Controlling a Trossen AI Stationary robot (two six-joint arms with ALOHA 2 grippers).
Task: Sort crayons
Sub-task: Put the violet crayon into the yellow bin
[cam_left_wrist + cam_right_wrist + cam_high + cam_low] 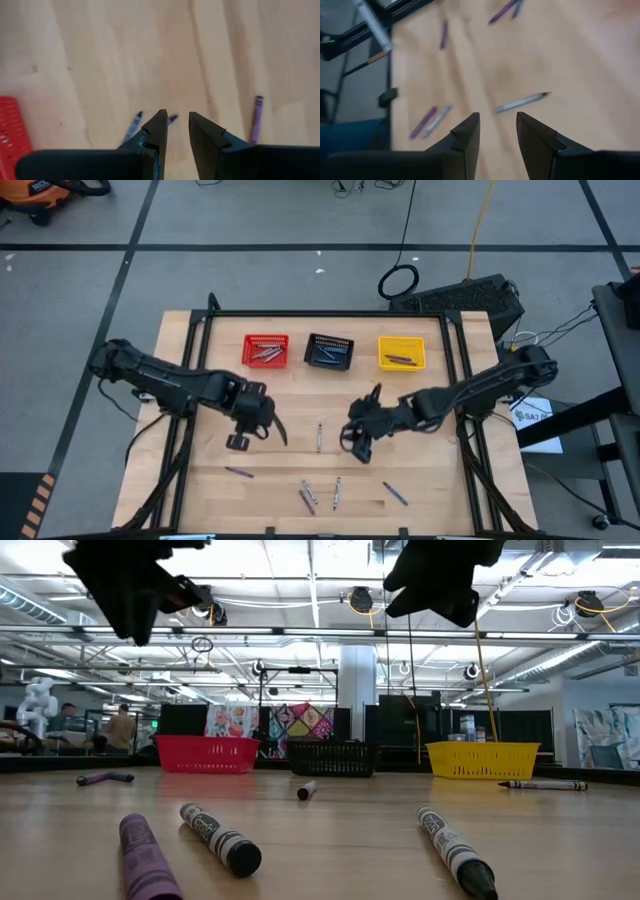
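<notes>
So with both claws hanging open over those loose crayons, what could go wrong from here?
1. Two crayons lie side by side near the table's front edge, almost touching; a claw might pinch both or nudge one away.
2. The left claw and right claw hover near the middle, either side of one grey crayon; both reaching for it could collide.
3. Crayons roll, so a glancing touch could send the front ones off the table.
</notes>
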